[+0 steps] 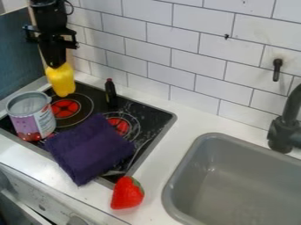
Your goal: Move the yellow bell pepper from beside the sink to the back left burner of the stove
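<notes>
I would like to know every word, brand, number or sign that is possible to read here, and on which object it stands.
None can be read with certainty.
Can: printed label, its lettering too small to read.
Small dark bottle: no readable text.
Yellow object at the gripper: no readable text.

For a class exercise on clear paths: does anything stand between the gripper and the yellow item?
Nothing visible does. The yellow item is right below the gripper; the can stands nearby, not between them.
</notes>
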You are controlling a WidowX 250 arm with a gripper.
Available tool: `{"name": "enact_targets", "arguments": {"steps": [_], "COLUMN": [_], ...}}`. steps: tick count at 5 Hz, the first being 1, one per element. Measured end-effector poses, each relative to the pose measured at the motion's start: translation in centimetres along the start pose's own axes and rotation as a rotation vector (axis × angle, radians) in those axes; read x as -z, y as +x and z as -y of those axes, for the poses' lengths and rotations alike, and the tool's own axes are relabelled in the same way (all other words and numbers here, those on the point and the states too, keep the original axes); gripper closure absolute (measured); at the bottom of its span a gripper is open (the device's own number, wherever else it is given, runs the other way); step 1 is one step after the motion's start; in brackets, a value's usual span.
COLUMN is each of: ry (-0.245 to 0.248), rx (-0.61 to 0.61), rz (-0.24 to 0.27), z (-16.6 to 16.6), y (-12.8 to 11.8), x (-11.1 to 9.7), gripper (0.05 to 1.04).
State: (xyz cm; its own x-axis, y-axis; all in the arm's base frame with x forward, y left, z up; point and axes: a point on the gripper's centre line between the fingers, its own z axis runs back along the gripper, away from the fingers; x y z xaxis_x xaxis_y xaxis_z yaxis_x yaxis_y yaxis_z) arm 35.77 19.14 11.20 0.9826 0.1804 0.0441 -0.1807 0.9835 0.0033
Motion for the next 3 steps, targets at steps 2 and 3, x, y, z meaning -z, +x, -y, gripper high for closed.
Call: {"name": "enact_targets", "arguments": {"steps": [2, 3], "ry": [-0.017, -0.014], "rx": [-0.030, -0.041], "rz": [-0.038, -0.042], "z": [-0.13, -0.19], "y": [0.63, 0.65], "x": [0.63, 0.53], "gripper": [0.984, 0.984]}}
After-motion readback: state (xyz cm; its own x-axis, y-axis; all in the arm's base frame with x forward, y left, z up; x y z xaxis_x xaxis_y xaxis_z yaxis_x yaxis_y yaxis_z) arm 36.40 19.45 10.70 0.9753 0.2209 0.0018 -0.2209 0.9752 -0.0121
